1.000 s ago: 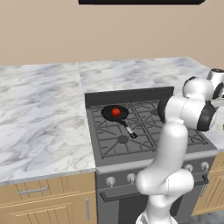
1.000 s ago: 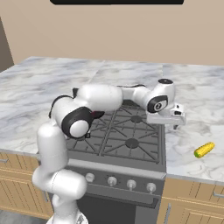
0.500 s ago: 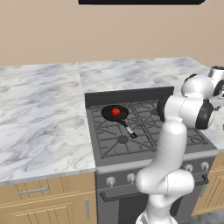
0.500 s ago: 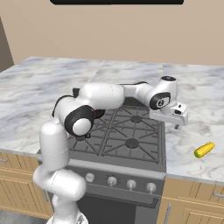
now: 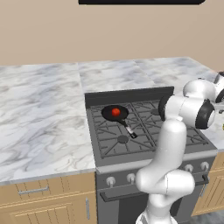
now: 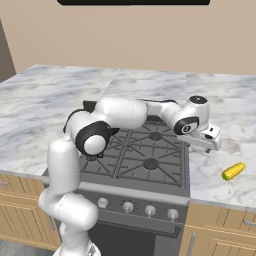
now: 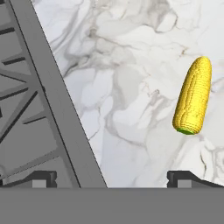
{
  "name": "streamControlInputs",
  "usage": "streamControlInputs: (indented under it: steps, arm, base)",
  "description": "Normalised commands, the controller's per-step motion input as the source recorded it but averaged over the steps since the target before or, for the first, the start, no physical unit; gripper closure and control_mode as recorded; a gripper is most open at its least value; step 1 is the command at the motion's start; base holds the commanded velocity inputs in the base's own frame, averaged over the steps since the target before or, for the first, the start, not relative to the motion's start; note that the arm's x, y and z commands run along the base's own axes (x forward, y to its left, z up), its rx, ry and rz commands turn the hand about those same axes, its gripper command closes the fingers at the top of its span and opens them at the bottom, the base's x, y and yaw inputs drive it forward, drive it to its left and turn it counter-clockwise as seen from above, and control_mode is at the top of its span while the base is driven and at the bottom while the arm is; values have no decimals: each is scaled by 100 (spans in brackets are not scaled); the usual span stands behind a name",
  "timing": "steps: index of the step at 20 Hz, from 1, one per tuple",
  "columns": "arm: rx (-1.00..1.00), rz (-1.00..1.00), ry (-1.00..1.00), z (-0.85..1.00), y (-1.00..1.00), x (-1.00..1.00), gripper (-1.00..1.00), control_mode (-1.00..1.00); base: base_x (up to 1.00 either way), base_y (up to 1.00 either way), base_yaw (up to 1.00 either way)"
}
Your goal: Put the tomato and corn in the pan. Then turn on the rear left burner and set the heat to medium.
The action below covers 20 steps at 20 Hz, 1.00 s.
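Bare white marble counter [image 7: 131, 87] lies all around the yellow corn cob [image 7: 193, 96]; the grey stove edge [image 7: 57, 96] stands well apart.

No text, label, brand, number or sign can be read anywhere in these views.
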Motion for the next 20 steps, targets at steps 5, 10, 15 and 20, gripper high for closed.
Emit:
streamControlInputs:
  steps: [5,10,15,20]
  arm:
    - [0,-1,-6,0,-53,-27,-100,-100]
    - [0,0,-2,2,-32,-18,-100,-100]
    - [0,0,0,-2,-28,-1,-100,-100]
    - [0,-1,0,-11,-29,0,-100,-100]
  base:
    - [0,0,0]
    - [0,0,0]
    - [0,0,0]
    - [0,0,0]
